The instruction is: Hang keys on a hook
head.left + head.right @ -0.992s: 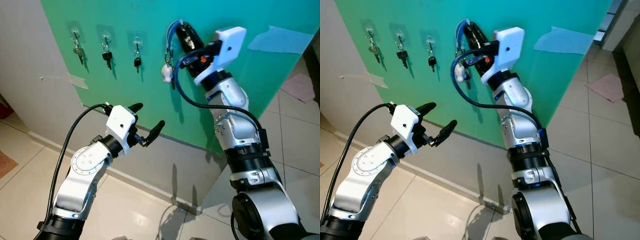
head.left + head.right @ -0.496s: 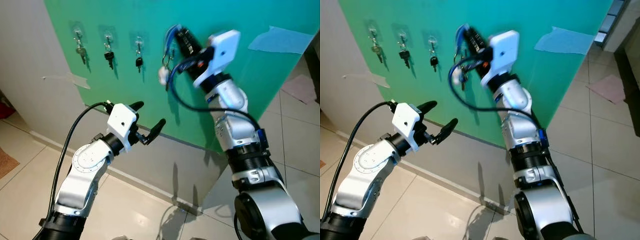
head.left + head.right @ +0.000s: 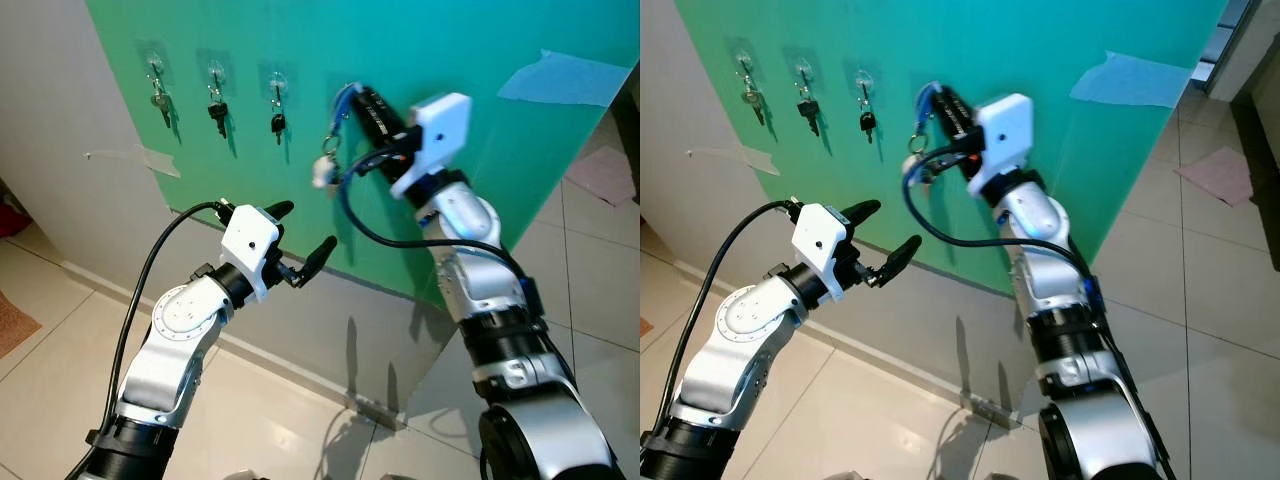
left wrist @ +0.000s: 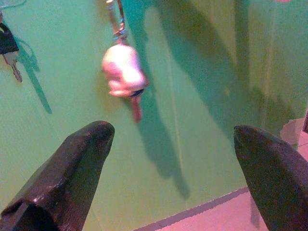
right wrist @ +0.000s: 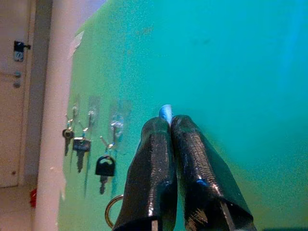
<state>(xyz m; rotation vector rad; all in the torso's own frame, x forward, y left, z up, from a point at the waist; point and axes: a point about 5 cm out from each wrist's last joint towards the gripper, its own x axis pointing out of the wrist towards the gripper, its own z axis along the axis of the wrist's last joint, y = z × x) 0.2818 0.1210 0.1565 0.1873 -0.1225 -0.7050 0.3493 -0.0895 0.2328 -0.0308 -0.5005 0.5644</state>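
A: Right tool lower on the green board than a second ago, fingers pressed together on the blue strap of the keys.

B: Keys dangling off that strap, swinging, blurred; pale fob just off the board. Hooked yet? Cannot tell, fourth hook hidden behind the fingers.

A: Three other keys hanging in a row alongside. Left tool hovering below, fingers spread, holding nothing.

B: Probably the final seating of the strap.
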